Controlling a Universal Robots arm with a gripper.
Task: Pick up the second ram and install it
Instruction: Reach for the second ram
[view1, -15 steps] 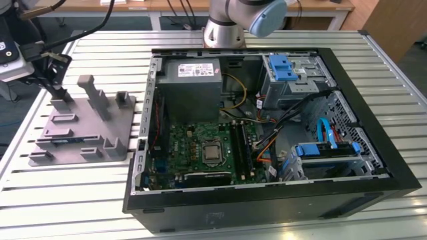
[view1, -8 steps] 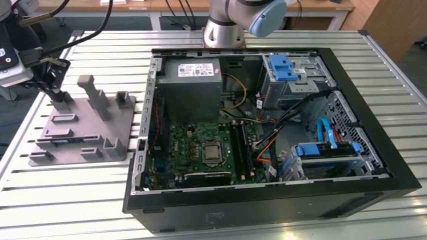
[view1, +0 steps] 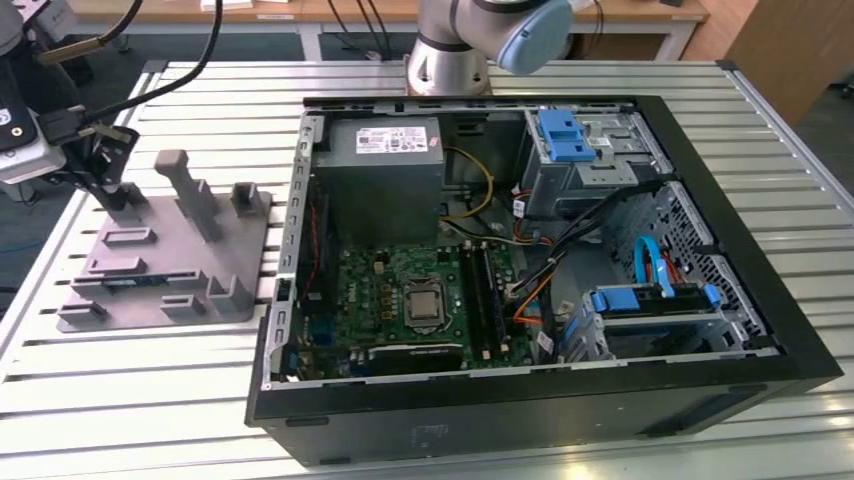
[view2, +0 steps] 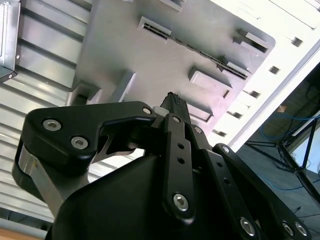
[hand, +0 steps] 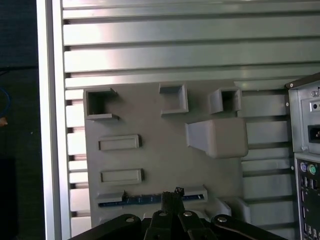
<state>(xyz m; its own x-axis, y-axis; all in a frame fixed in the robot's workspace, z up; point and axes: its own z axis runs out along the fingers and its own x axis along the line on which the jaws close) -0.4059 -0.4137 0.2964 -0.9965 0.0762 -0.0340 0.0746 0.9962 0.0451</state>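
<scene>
so, pickup step: jaws hover clenched on nothing over the second ram (hand: 140, 201), seated edge-up in the gray holder (hand: 160, 160) beside the pc case (view1: 467, 420). grabbing it needs them opened first.

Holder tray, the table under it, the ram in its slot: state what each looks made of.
Holder tray: matte grey plastic, likely printed; dull, uniform, with blocky pockets. Table: bare aluminium slats, by the brushed sheen and glare. Ram: blue circuit board, probably laminate, seen edge-on.
</scene>
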